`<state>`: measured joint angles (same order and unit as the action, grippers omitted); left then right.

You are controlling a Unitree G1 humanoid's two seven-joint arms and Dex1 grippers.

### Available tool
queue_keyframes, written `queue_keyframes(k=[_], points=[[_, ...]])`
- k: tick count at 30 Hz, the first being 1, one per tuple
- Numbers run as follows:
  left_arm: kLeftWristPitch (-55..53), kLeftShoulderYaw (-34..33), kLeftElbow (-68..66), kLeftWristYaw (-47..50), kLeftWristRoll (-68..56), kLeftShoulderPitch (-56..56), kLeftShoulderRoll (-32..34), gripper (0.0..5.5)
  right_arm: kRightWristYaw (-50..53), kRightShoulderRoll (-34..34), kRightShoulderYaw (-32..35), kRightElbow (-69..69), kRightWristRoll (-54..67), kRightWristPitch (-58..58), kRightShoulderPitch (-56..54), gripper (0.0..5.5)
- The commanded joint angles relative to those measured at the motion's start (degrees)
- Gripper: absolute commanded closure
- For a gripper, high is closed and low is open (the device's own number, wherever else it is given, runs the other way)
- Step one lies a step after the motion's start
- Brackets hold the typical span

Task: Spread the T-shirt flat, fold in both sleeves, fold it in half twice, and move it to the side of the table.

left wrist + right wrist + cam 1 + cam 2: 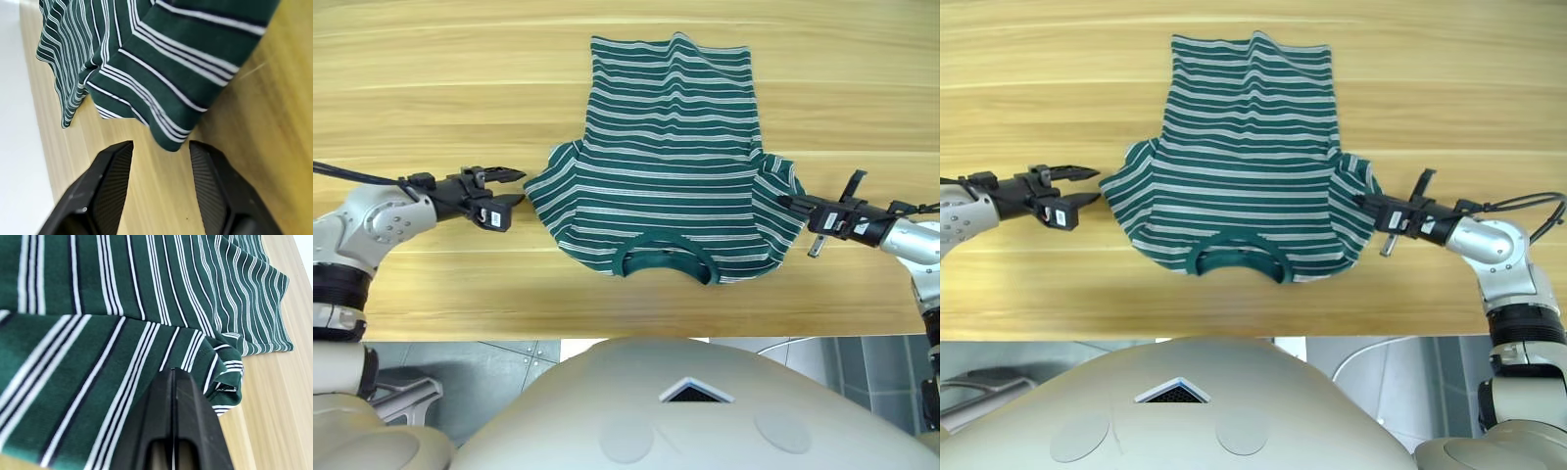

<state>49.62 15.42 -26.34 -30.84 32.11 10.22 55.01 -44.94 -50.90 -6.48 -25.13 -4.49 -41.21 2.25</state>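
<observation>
Just off L tool (pixel 521 187), T-shirt (pixel 671 147); R tool (pixel 783 202) pinches sleeve (pixel 771 181).

The striped T-shirt (pixel 1249 147) lay on the wooden table (pixel 1028 78), collar toward the near edge, hem toward the far one. The left gripper (pixel 1092 185) stood spread just beside one sleeve. The right gripper (pixel 1363 202), fingers together, touched the other.

Head stereo pair: mounted high, facing forward and down over the table (pixel 431 59). Both eyes share the whole T-shirt (pixel 671 157), offset sideways.
Left wrist camera: close and low, looking past the left gripper (pixel 160 147) at the T-shirt's edge.
Right wrist camera: very close, looking along the right gripper (pixel 172 374) onto striped cloth.
</observation>
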Motion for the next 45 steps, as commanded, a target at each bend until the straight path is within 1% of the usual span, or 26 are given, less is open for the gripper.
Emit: queue_keyframes(k=[1, 5, 7, 11, 12, 13, 17, 29, 34, 45], points=[[-0.09, 2.14, -1.82, 0.93, 2.73, 2.29, -1.07, 3.36, 0.11, 0.21, -0.01, 0.00, -0.65, -0.02, -0.55, 5.50], [-0.15, 3.96, -2.81, 0.94, 3.51, 3.35, -1.74, 3.36, 0.08, 0.24, 0.01, 0.07, -0.76, -0.02, -0.62, 5.50], [-0.20, 4.53, -3.21, 0.87, 3.75, 3.67, -1.74, 3.59, 0.06, 0.25, 0.01, 0.21, -0.77, 0.02, -0.64, 5.50], [-0.22, 5.30, -2.53, -0.24, 2.78, 3.73, -1.45, 4.44, 0.08, 0.48, -0.14, 0.30, -0.90, 0.19, -0.78, 5.50], [-0.23, 5.42, -2.48, -0.40, 2.63, 3.75, -1.36, 4.55, 0.12, 0.54, -0.16, 0.31, -0.95, 0.23, -0.79, 5.50], [-0.29, 5.43, -2.17, -0.70, 2.34, 3.69, -1.14, 4.79, 0.16, 0.59, -0.17, 0.34, -1.01, 0.26, -0.79, 5.50], [-1.20, 4.92, 0.27, -2.74, 0.60, 3.21, -0.44, 5.43, 0.19, 0.79, -0.13, 0.36, -1.22, 0.26, -0.79, 5.50], [-3.26, 2.20, 6.12, -4.77, -2.89, 4.29, 0.83, 5.47, 0.21, 1.08, -0.20, 0.83, -1.23, 0.25, -0.56, 5.50], [-2.48, 1.61, 8.99, -5.70, -5.18, 3.99, 0.87, 5.47, 0.17, 1.16, -0.18, 1.14, -1.23, 0.36, -0.63, 5.50], [0.22, 4.15, 7.68, -4.08, -3.72, 7.12, -4.23, 5.47, 0.18, 2.25, -0.90, 1.21, -1.56, 0.50, -1.46, 5.50]])
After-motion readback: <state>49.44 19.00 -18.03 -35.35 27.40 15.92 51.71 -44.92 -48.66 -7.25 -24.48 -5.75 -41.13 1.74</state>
